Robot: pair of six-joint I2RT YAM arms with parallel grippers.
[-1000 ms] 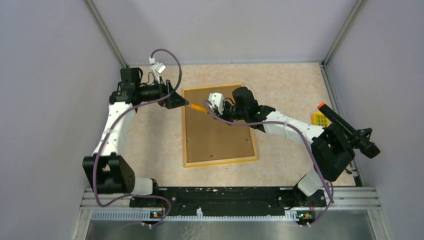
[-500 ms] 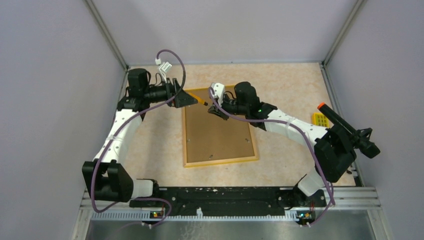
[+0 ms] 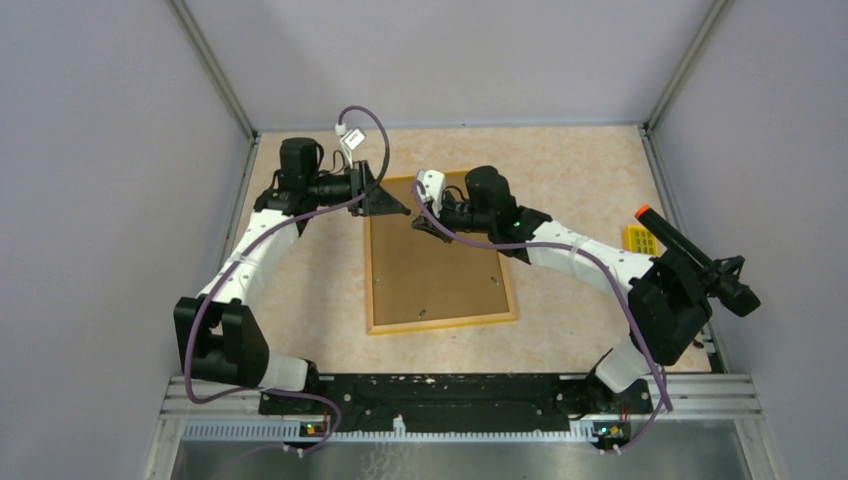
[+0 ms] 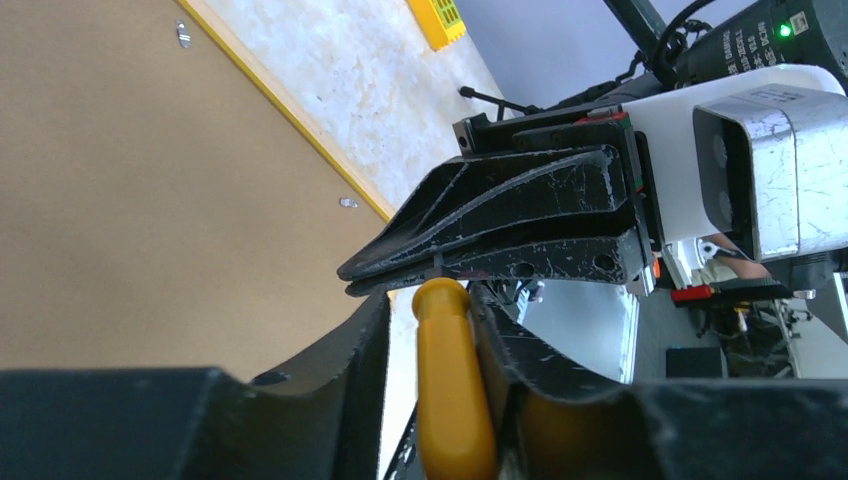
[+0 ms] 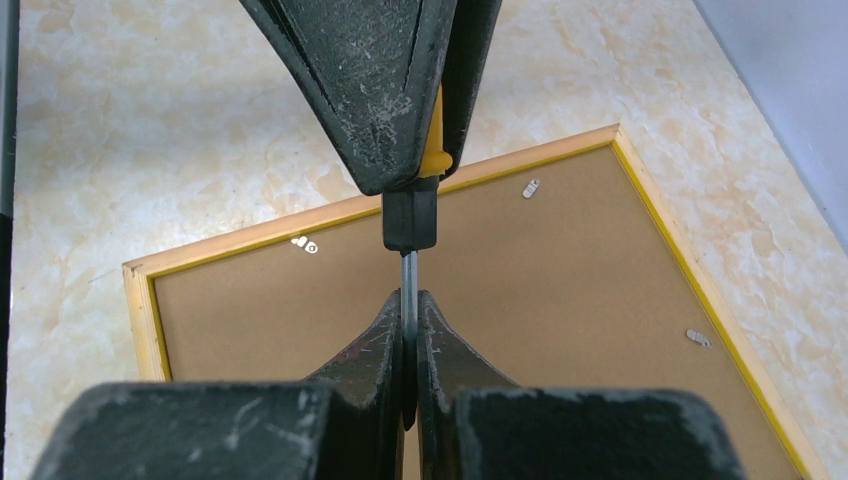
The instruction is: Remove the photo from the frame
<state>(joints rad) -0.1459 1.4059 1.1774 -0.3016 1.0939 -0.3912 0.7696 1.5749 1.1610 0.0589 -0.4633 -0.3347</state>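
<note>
Fibreboard back of frame (image 3: 440,270) faces up, flat on table (image 3: 560,160); photo hidden beneath. Likely stiff, light, panel pinned by small tabs (image 5: 530,188), so pry there. Right gripper (image 5: 410,300) clamped on screwdriver (image 5: 411,215) shaft, left gripper (image 4: 430,300) pinching its yellow handle.

Face down and flat on the mottled beige bench (image 3: 580,180), a large rectangular picture frame (image 3: 435,270) is seen with its brown fibreboard back panel turned upward. The panel is bordered by a light wooden rim, and a thin bright yellow line is shown just inside that rim in the wrist views. The long sides are set running away from the near edge, slightly askew. Small metal tabs (image 5: 531,187) are fixed along the panel's edges, and the panel is seated within the rim.
</note>
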